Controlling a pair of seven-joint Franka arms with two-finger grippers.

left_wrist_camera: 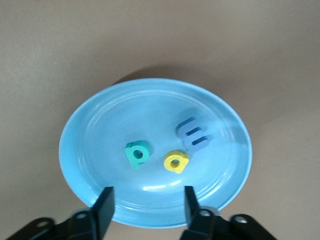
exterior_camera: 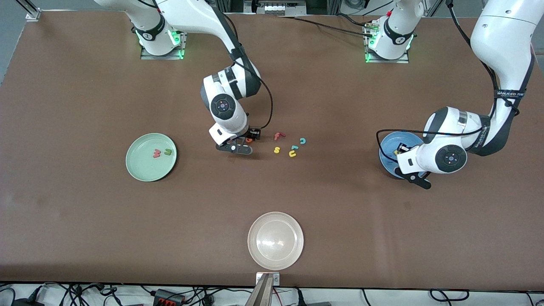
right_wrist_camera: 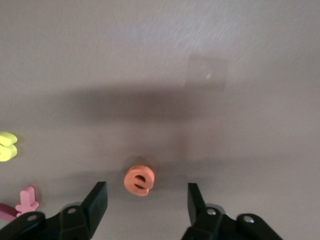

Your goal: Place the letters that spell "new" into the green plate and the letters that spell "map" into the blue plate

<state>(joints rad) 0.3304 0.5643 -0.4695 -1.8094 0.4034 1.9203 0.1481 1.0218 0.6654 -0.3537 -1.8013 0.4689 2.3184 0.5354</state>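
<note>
Even overhead light; soft shadows

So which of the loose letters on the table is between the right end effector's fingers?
The orange e. It lies on the table between the right end effector's open fingers; the red f and yellow s lie off to the side.

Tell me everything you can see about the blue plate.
The blue plate is round, bright sky blue and glossy, with a raised rim and a shallow well; it looks like plastic or glazed ware. It sits flat on the brown table at the left arm's end. Three small toy letters lie apart in its well: a teal p, a yellow a and a blue m. The left gripper hangs over its rim, fingers apart, holding nothing and touching none of the letters.
</note>
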